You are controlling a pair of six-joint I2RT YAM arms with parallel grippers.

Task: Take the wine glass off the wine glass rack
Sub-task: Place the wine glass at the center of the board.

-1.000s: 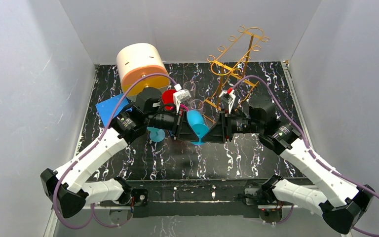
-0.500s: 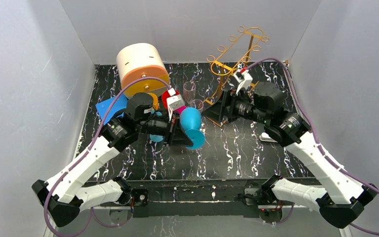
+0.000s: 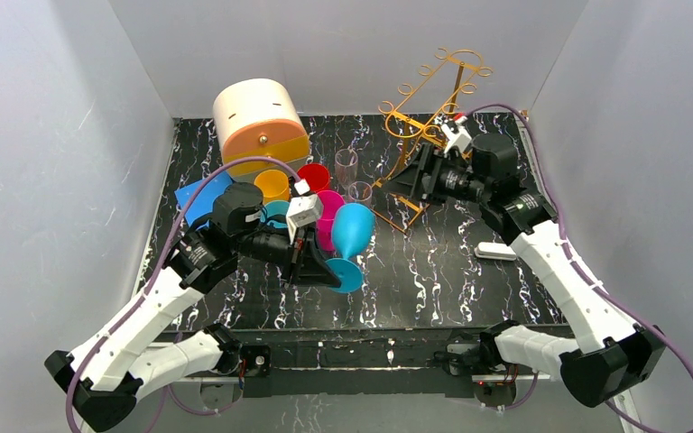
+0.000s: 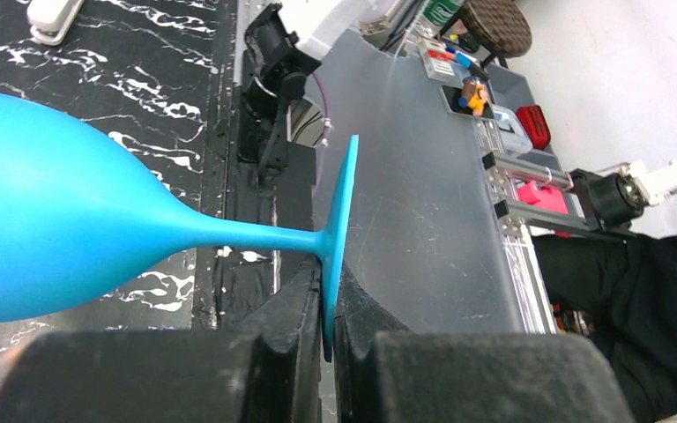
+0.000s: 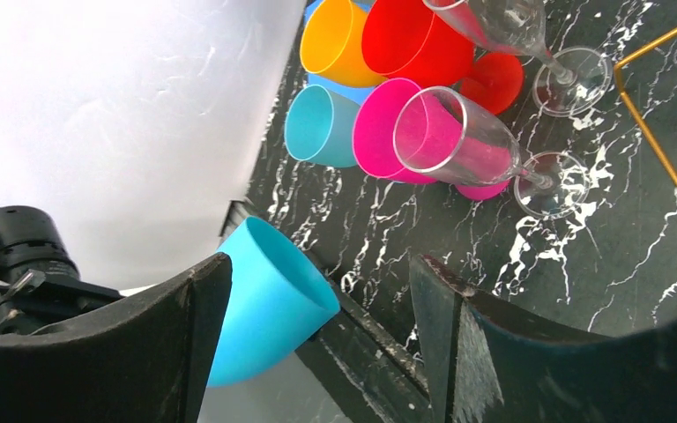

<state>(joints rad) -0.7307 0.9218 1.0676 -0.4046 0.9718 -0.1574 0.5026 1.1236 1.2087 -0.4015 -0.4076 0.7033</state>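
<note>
Top external view: holds the blue wine glass clear of the wine glass rack, left of it, foot pinched tight in the left gripper, right gripper gaping empty near the rack; probably calls for a hand-over to the right gripper next.

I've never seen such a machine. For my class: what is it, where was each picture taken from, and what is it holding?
It is two robot arms bolted to a black marbled table, each ending in a two-finger gripper. One picture looks down from above; the other two come from cameras on the wrists. The left gripper is shut on the foot of a blue wine glass; the right gripper is open, empty. On the table stand coloured cups, clear flutes and a golden wire rack.
</note>
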